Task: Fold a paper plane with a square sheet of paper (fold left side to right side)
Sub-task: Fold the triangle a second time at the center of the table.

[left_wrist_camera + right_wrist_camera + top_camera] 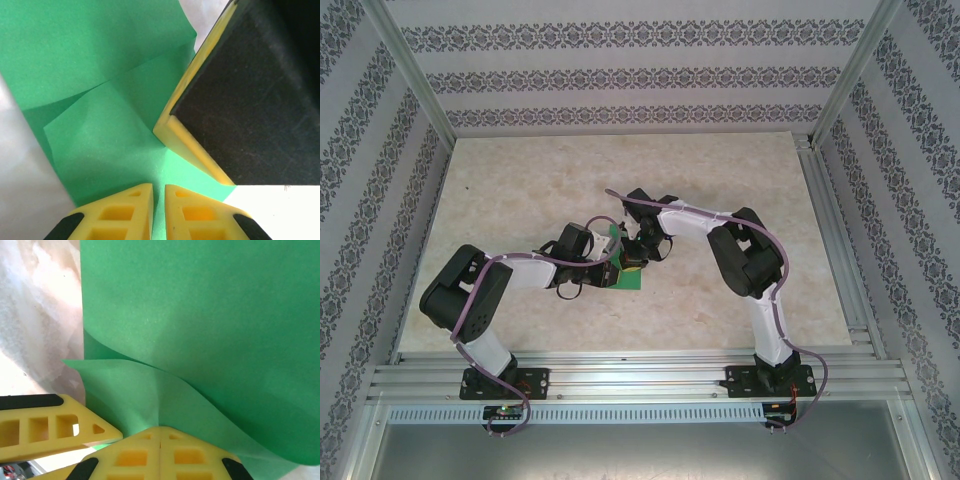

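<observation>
On the left, the left gripper (159, 194) reaches in toward the middle of the counter (520, 200), its fingers nearly pressed together with just a thin slit between them. Green shows in that slit, but I cannot tell whether the gripper nips the paper (100, 65) or merely rests on it. The paper lies at the centre of the counter, between the two arms. Seen from above it is a small green patch, mostly hidden by the wrists. In the left wrist view it is no flat square: one layer lies over another, with slanted edges and a soft crease crossing it. To the right, the right gripper (160, 432) meets the left one over the paper, the two nearly touching. Its fingers are pressed together, and a raised, curling flap runs right down into the tips, so it looks to be pinching that flap. I judge the task partly done. Some folding shows, but this flap is bowed and not laid flat, and nothing like a slim pointed dart has formed. What is left is to bring the flap over, press its crease, and make the later folds.
</observation>
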